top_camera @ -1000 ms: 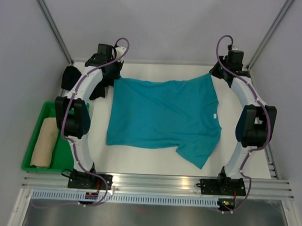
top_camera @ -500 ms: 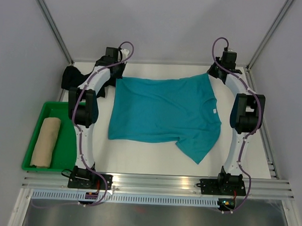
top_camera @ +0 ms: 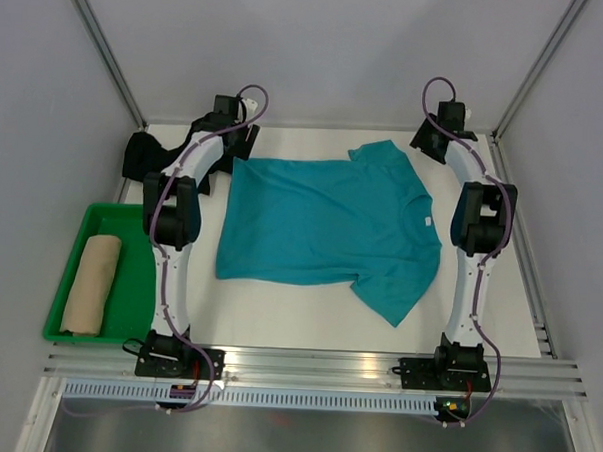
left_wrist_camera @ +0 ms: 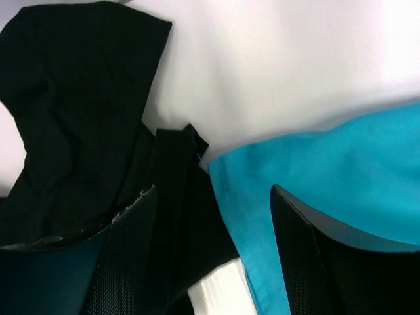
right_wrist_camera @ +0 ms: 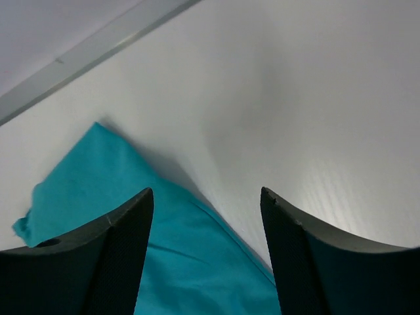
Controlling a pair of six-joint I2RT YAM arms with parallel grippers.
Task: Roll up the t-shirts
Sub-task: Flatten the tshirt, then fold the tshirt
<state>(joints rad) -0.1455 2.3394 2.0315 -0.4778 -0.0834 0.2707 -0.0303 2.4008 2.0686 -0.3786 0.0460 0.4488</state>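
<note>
The teal t-shirt (top_camera: 327,222) lies spread flat in the middle of the white worktop (top_camera: 307,321). Its neck side is turned to 3 o'clock and its bottom hem to 9 o'clock. One sleeve points to 5 o'clock, and the other sleeve lies at 12 o'clock with some small folds.

The left hand (left_wrist_camera: 213,190) is at 11 o'clock from the shirt, above the far corner of the hem. Its fingers stand wide apart and grip nothing; under them are the teal corner and some black cloth. The black t-shirt (top_camera: 144,154) lies crumpled at 10 o'clock, just beside this teal corner.

The right hand (right_wrist_camera: 207,193) is at 1 o'clock from the shirt, near the far sleeve. It is also wide and it holds nothing; the tip of the sleeve lies below it on the worktop.

At 8 o'clock, the green tray (top_camera: 139,279) stands at the worktop's edge. The tan t-shirt (top_camera: 91,284) lies in it, rolled into a cylinder.
</note>
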